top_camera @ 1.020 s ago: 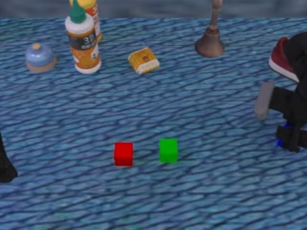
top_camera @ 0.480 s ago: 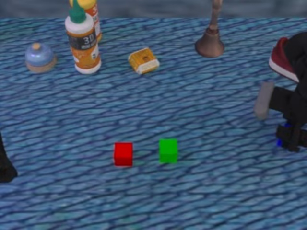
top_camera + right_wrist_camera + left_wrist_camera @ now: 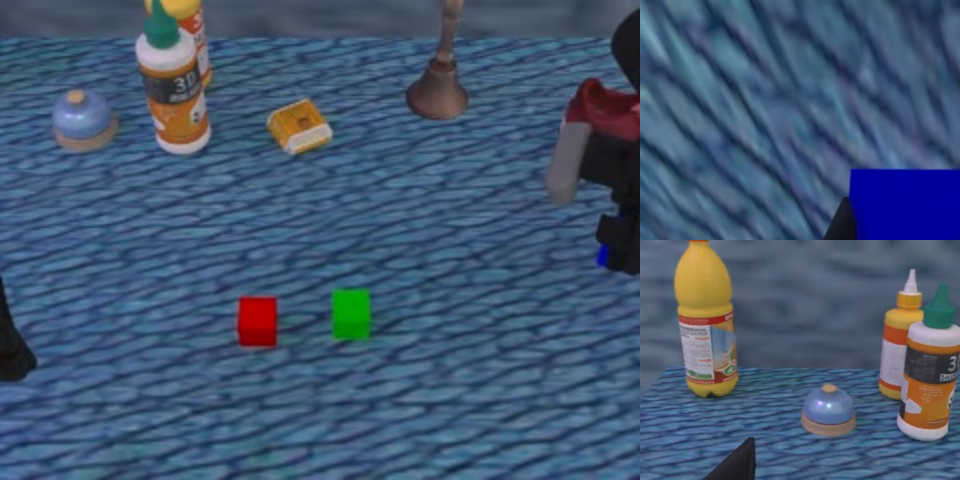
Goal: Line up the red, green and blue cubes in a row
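Right hand carries the blue cube toward the row

Top view: matte red cube (image 3: 257, 320) and matte green cube (image 3: 351, 313) sit side by side mid-table; right hand (image 3: 620, 240) at the right edge. Right wrist view: matte blue cube (image 3: 905, 204) gripped above the table; next, place it right of green. Left arm parked

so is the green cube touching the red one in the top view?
No, the green cube sits to the right of the red cube with a clear strip of blue table between them.
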